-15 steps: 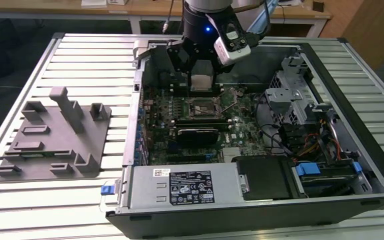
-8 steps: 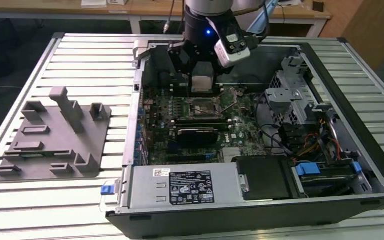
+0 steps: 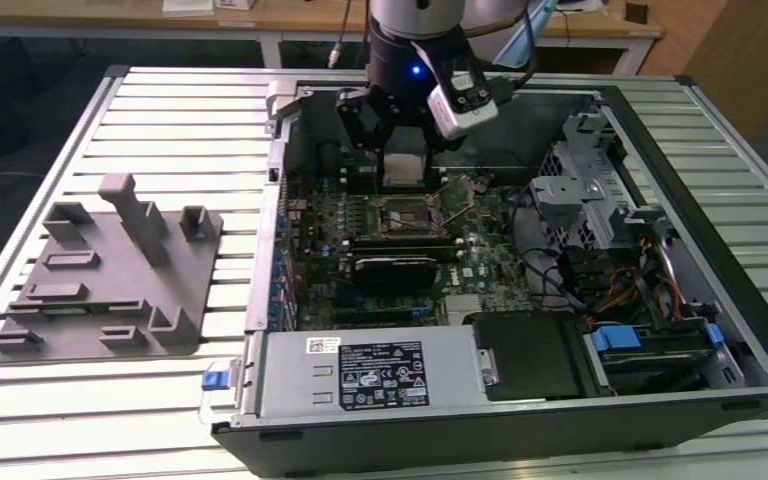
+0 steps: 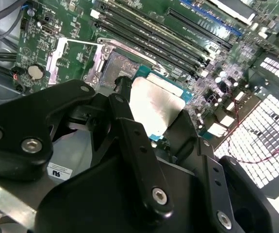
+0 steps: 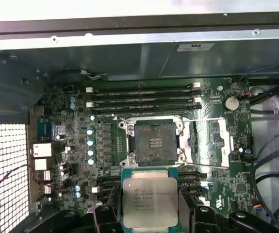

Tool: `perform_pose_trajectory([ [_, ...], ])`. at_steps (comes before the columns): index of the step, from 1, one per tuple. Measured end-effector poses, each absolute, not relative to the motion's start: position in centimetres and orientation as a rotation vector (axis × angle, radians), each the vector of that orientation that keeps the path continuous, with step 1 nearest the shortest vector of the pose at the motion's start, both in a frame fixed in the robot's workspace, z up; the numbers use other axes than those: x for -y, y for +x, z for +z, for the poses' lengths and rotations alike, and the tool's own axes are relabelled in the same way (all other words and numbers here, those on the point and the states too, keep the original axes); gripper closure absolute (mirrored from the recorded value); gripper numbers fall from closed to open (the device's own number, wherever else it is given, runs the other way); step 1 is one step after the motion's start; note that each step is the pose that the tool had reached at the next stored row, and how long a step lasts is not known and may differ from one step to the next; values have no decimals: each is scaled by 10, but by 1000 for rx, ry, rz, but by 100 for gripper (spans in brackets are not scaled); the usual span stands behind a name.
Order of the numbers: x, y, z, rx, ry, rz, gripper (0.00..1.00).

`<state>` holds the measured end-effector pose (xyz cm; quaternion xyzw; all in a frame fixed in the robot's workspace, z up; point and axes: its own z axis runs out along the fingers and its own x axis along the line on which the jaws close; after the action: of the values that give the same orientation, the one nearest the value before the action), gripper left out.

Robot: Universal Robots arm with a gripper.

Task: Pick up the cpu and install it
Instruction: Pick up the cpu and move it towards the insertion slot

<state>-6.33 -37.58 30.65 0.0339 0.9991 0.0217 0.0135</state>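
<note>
Silvery cpu (image 5: 150,204), jaws on 2 edges, clear of socket (image 5: 154,141).

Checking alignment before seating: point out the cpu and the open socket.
cpu (image 5: 150,201): first wrist view, middle of its silvery top.
socket (image 5: 155,141): first wrist view, middle of its dark contact field.

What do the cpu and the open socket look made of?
The cpu: silvery metal lid with a dull brushed sheen, on a thin greenish rim, probably circuit-board laminate. The socket: dark matt centre, plastic by the look, inside a bright frame that glints like bare steel.
</note>
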Motion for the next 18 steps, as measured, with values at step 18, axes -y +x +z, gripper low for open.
perform_pose_trajectory([
  [18, 355, -54, 291, -3111, 97, 69, 45],
])
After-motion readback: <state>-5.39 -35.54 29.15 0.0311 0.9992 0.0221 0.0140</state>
